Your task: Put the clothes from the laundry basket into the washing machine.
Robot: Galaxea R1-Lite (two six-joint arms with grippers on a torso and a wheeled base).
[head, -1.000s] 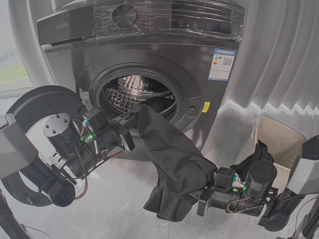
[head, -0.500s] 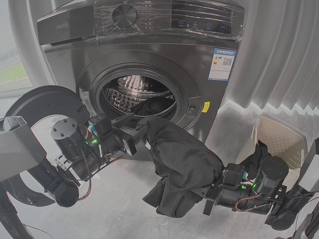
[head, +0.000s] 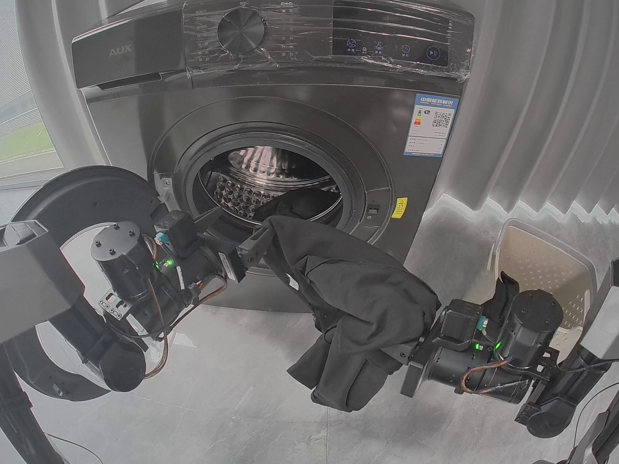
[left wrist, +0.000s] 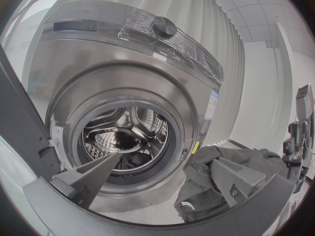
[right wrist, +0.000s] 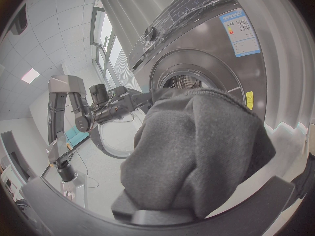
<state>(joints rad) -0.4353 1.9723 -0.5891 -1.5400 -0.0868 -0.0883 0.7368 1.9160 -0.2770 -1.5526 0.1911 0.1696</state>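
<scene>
Since the dark garment (head: 351, 285) apparently sagged too long for one arm, the right gripper (head: 400, 349) clenched its lower bunch while the left gripper (head: 235, 230), jaws spread, propped its top edge at the washing machine (head: 290, 104) door opening.

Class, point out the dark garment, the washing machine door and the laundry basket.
dark garment (head: 361, 285), head view, its bunched middle.
washing machine door (head: 84, 191), head view, its dark outer rim.
laundry basket (head: 548, 265), head view, its perforated inner wall.
</scene>
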